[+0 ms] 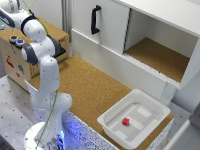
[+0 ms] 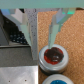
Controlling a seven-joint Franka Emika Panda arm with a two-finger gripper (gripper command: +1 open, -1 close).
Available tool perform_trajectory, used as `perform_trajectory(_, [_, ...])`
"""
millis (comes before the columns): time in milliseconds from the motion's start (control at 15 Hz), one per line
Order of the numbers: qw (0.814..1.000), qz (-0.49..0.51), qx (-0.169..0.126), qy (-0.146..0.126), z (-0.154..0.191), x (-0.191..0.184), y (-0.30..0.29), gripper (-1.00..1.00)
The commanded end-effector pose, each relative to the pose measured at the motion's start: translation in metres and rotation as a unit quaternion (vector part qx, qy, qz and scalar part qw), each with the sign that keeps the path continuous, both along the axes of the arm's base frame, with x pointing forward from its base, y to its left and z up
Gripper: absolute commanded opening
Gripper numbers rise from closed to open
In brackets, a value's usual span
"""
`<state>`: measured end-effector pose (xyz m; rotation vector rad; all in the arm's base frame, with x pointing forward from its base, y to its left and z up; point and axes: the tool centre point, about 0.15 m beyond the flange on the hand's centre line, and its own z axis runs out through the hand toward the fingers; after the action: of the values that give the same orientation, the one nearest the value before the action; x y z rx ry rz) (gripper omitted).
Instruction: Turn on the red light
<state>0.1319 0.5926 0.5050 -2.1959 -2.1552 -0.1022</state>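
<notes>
The red light (image 2: 53,54) is a small round cap with a red-orange top and a pale rim, and it fills the middle of the wrist view. A similar blue-topped cap (image 2: 56,80) sits right beside it. In the exterior view both caps (image 1: 15,40) show as tiny discs on top of the wooden box (image 1: 15,62) at the far left. My gripper (image 2: 41,46) hangs just above the box with its fingers apart. One fingertip (image 2: 52,42) is at the red cap's edge; I cannot tell whether it touches. The gripper holds nothing.
A cork-topped table (image 1: 90,85) runs from the box toward a white bin (image 1: 150,107) holding a small red cube (image 1: 126,121). A white cabinet with a black handle (image 1: 95,19) and an open compartment (image 1: 160,57) stands behind.
</notes>
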Motion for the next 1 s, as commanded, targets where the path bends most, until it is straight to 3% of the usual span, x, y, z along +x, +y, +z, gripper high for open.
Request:
perform_trajectory(0, [0.995,-0.021,-0.098,0.02,-0.003,0.023,0.031,-1.0])
perform_trajectory(333, [0.993,-0.041,-0.114,0.014,-0.025,0.042,0.037,-1.0])
perform_trajectory(733, [0.99,-0.036,-0.124,0.047,-0.058,0.046,0.041,-1.0])
perform_trajectory(933, [0.995,-0.035,-0.096,0.025,-0.026,0.029,0.038,-1.0])
